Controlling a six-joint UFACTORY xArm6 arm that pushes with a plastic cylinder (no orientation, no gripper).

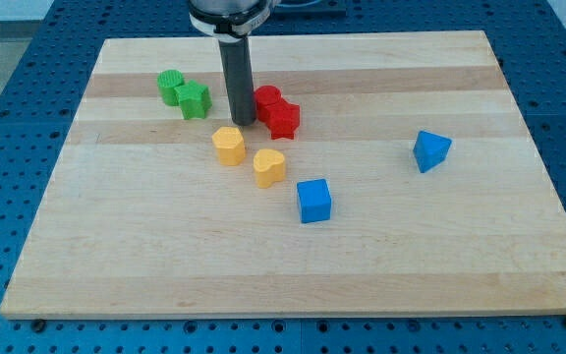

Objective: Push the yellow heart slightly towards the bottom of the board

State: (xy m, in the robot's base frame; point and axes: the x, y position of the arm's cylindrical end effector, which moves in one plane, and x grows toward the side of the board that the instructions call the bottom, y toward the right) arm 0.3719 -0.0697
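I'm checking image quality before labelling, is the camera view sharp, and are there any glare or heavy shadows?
Camera view: sharp throughout, evenly lit, no glare on the board. Shadows are soft and short, hugging each block, as under the blue cube. My tip stands crisp just above the yellow heart.

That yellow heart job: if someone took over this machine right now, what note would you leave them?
My tip is on the board, between the green blocks at the view's left and the red blocks at the right.
It sits just above the yellow hexagon-like block; the yellow heart lies lower right of that, apart from my tip.
Done: nothing can be confirmed; the heart is untouched by my tip.
Left: bring my tip above the heart, then nudge it slightly towards the view's bottom, probably avoiding the blue cube below.
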